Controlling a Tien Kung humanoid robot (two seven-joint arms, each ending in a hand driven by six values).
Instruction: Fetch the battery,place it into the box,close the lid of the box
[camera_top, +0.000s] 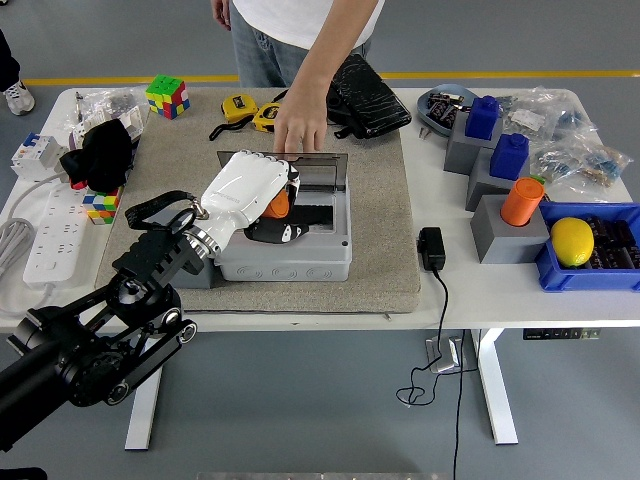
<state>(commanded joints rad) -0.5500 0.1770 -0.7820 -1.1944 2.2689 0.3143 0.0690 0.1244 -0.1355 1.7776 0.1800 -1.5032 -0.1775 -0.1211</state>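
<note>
Orange cylindrical battery (277, 204) sits clenched in my white left hand (248, 193), directly above the grey plastic box (286, 255) opening, whose clear lid (322, 172) a person's hand (298, 126) holds up.

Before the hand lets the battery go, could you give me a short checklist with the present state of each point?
1. Battery is gripped by the left hand: ok.
2. Hand is over the opening of the box: ok.
3. Lid is up: ok, the person's hand rests on its top edge.
4. Inside of the box is free of other things: cannot tell, the hand hides part of it.
5. Person's hand is away from the lid, for closing: not ok.
</note>
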